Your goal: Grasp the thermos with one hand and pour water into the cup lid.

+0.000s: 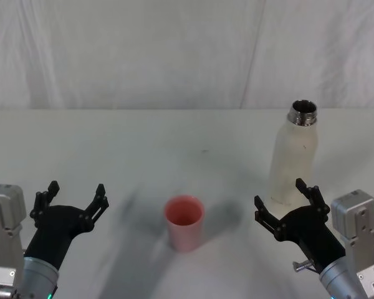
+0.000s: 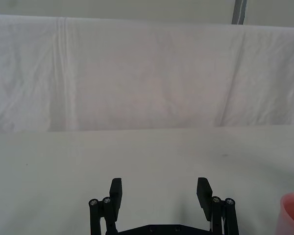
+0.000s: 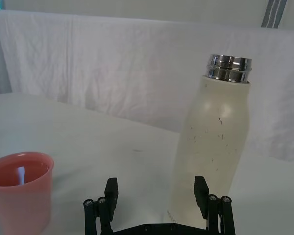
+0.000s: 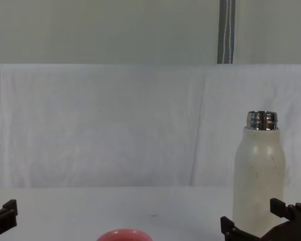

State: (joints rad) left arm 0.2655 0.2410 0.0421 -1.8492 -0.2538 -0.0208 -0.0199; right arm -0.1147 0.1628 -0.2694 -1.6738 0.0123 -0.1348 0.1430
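A big white table (image 1: 143,143) fills the lower part of the head view. Behind it hangs a wrinkled white cloth (image 1: 124,50), like a curtain. In the chest view a grey pole (image 4: 227,31) stands up at the top right, above the cloth.

The thermos (image 1: 293,159) stands at the right of the head view. It is tall and cream-white. It stands straight up, so its long side runs up and down. Its shiny steel neck (image 1: 303,113) points up and has no cap on it. In the right wrist view the thermos (image 3: 213,147) has small dark specks on its side.

The cup lid (image 1: 184,222) sits low in the middle of the head view. It is pink-red and its open mouth faces up. It stands well apart from the thermos.

The right gripper (image 1: 288,200) is at the lower right of the head view, just in front of the bottom of the thermos. Its black fingers are spread wide. It holds nothing. I cannot tell if one finger touches the thermos.

The left gripper (image 1: 73,198) is at the lower left. Its fingers are spread wide too, and nothing is in them. It is near the cup lid but not touching it.
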